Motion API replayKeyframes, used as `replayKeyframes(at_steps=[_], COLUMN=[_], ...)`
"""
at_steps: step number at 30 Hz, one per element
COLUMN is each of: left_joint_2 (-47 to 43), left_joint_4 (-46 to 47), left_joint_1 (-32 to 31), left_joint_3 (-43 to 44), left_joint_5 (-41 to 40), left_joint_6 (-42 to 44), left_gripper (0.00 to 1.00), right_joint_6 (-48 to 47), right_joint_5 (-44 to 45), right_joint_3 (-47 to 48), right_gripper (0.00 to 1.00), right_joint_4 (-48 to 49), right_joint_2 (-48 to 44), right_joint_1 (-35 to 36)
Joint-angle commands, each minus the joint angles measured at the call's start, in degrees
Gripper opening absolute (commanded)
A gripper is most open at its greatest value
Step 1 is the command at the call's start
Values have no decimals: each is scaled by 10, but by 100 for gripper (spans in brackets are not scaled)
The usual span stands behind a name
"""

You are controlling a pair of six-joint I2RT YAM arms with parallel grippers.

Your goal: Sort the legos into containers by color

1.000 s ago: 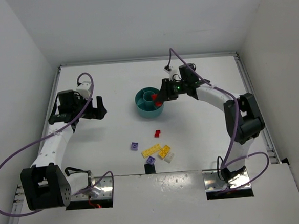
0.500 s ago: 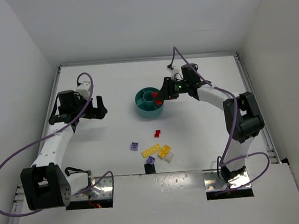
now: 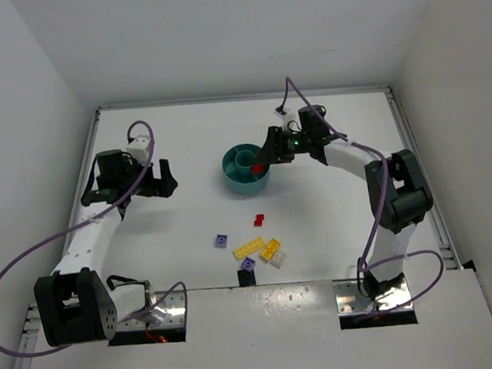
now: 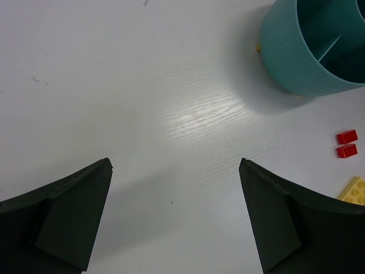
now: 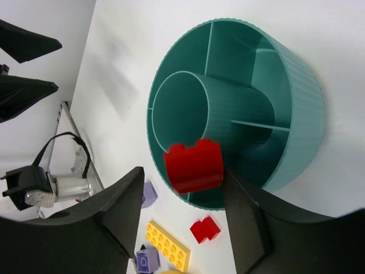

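Looking down from above, I see the right gripper [image 3: 264, 160] poised over the near-right side of the teal dish [image 3: 239, 187], a red brick [image 3: 259, 168] at its tips. The left gripper [image 3: 163, 178] hangs well apart on the left. More legos [image 3: 249, 248], red, purple, yellow and off-white, lie scattered on the table [image 3: 341, 220] nearer the arm bases. From the left wrist, its fingers [image 4: 74, 217] stand spread wide with nothing between them, and the dish sits off at the upper right. From the right wrist, the jaws are parted. The red brick sits between them, against one finger with a gap on the other side, above the dish beside the central cup [image 5: 177, 108]. I cannot tell which section it is over.
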Motion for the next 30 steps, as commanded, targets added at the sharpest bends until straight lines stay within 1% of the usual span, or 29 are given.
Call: replayKeyframes(at_steps=[1, 2, 7, 11, 13, 16, 17, 18, 20, 21, 22, 23, 25, 26, 28, 30], left_joint_2=[-10, -10, -10, -15, -15, -20, -26, -26, -35, -44, -51, -51, -51, -51, -51, -51], left_joint_4=[24, 24, 24, 29, 30, 30, 30, 30, 30, 30, 30, 30, 30, 30, 30, 35], left_joint_1=[7, 7, 7, 7, 7, 7, 7, 7, 7, 7, 7, 7, 7, 7, 7, 7], left_joint_3=[-1, -1, -6, -6, -11, -11, -11, -11, -23, -23, -28, -28, -34, -34, -34, -39], left_joint_5=[17, 17, 17, 17, 17, 17, 17, 17, 9, 4, 4, 4, 4, 4, 4, 10], left_joint_6=[-4, -4, -4, -4, -4, -4, -4, -4, 2, 8, 8, 8, 8, 8, 8, 8], left_gripper=[100, 100, 100, 100, 100, 100, 100, 100, 100, 100, 100, 100, 100, 100, 100, 100], right_joint_6=[-3, -3, -8, -35, -74, -202, -254, -334, -389, -413, -456, -477, -521, -532, -539, -551], right_joint_5=[2, 2, 2, 2, 2, -12, -7, 11, 17, 27, 27, 27, 16, 16, 16, 33], right_joint_3=[-1, -1, 4, 18, 31, 65, 84, 84, 68, 40, 26, 5, -11, -26, -44, -71], right_gripper=[58, 59, 62, 62, 62, 57, 55, 51, 51, 51, 54, 56, 59, 59, 61, 61], right_joint_4=[31, 31, 31, -13, -53, -124, -204, -234, -280, -291, -303, -334, -366, -385, -385, -369], right_joint_2=[-4, -4, -4, -37, -54, -62, -78, -88, -115, -144, -156, -165, -170, -170, -176, -187], right_joint_1=[-3, -3, -3, -8, -13, -13, -13, -8, -8, 0, 0, 6, 15, 32, 51, 93])
